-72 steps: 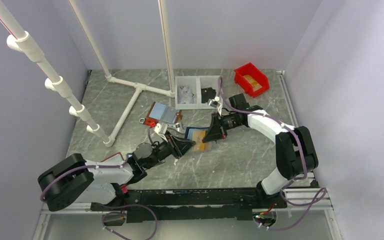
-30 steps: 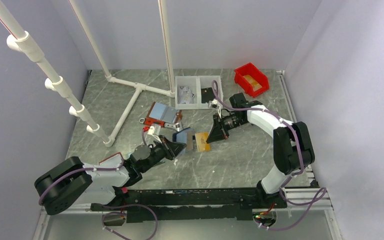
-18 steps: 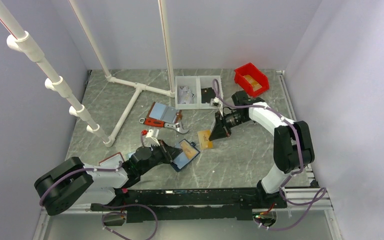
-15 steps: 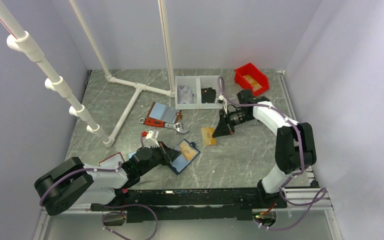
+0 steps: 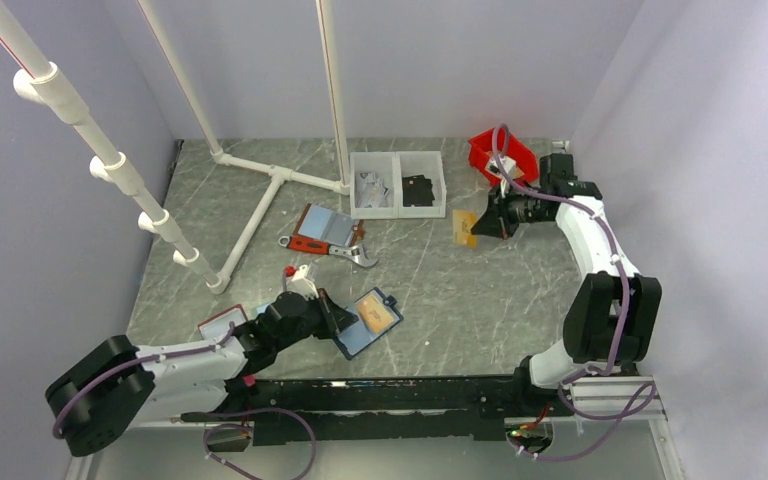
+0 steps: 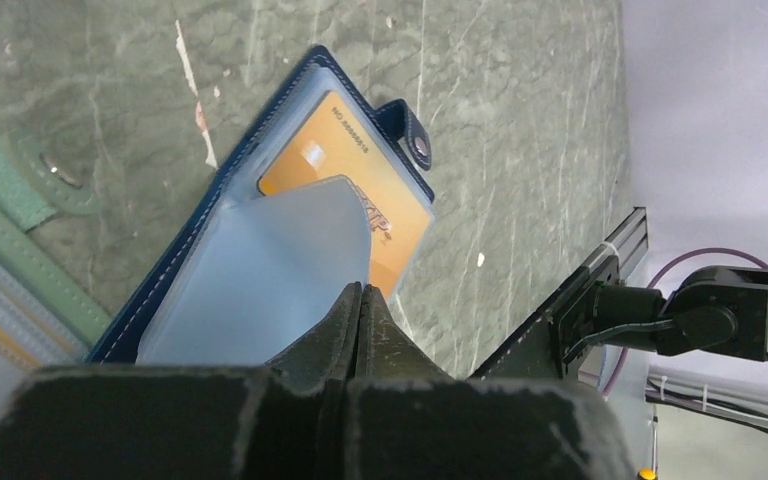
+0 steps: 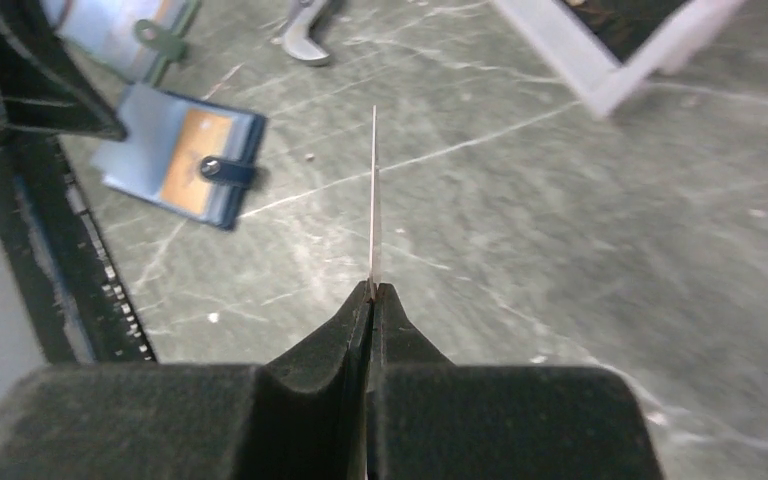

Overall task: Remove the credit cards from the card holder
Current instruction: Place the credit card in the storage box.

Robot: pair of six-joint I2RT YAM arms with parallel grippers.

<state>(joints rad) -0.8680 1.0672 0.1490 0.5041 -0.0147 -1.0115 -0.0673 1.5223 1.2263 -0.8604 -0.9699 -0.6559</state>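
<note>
While the right hand is pinching a tan card by one long edge, jaws fully closed on it, it is holding that card on edge at about 2 o'clock on the worktop in the top view. The card is hanging just off the 7 o'clock corner of the red bin and, as far as I can tell, is not touching the surface.

The holder is lying open and flat near the 6 o'clock edge. The left hand is gripping it, jaws closed on the lip of the pale blue inner flap. An orange card is sitting in the pocket under that flap, with its far part showing. In the left wrist view the strap tab is sticking out at the holder's 1 o'clock corner. Something black and card-like is showing in the right compartment of the white bin in the top view.

The cards are looking thin, light and stiff, with a glossy face that is likely slippery, so a firm pinch on an edge is probably suiting them better than any hold on the flat. For the orange card, the exposed end is the likely place to take hold, pulling straight along the pocket. The holder is looking soft and light. It is likely to slide or fold unless one hand is pinning it, and the flap is bending easily.
</note>
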